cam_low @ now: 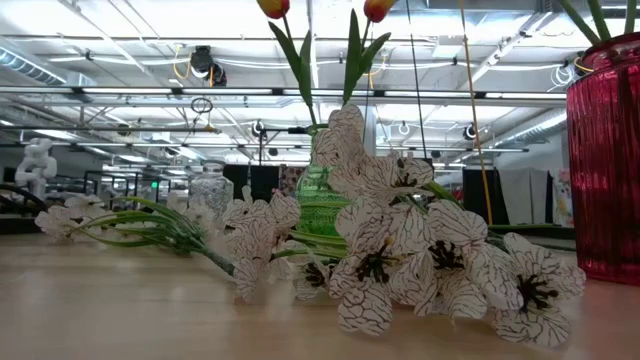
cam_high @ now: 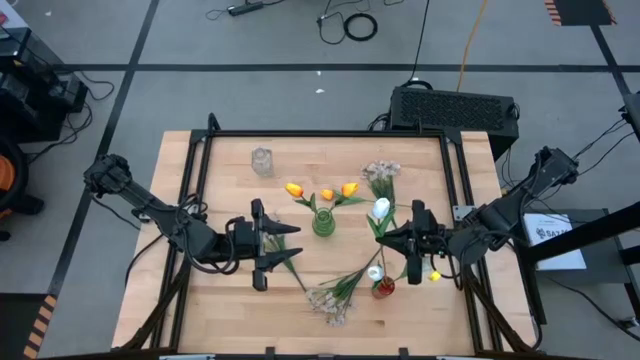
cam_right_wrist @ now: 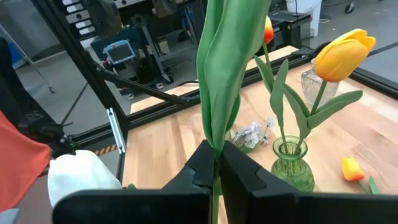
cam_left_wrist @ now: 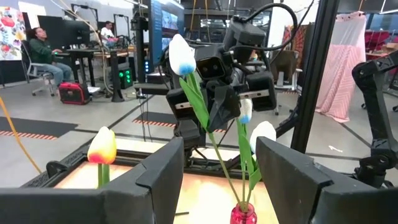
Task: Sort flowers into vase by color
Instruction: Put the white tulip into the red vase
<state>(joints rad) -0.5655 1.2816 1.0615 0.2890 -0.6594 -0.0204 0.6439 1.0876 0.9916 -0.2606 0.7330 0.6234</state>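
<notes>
Flowers: long green stems; orange-yellow tulips (cam_high: 321, 192), white tulips (cam_high: 381, 209), and pale sprays (cam_high: 334, 292) with dark centres lying on the counter (cam_high: 230, 300) near its front edge.
Second spray (cam_high: 381, 174): lies toward the far side of the counter, right of centre.
Green vase (cam_high: 323, 222): mid-counter, holding two orange-yellow tulips.
Red vase (cam_high: 384, 288): front right, white tulips standing in it.
Clear vase (cam_high: 262, 160): far left, apart from the rest.
Right gripper (cam_right_wrist: 217, 171): fingers pinched tight on a green stem above the red vase.
Left gripper (cam_high: 270, 246): jaws fairly wide, holding nothing, left of the green vase.
</notes>
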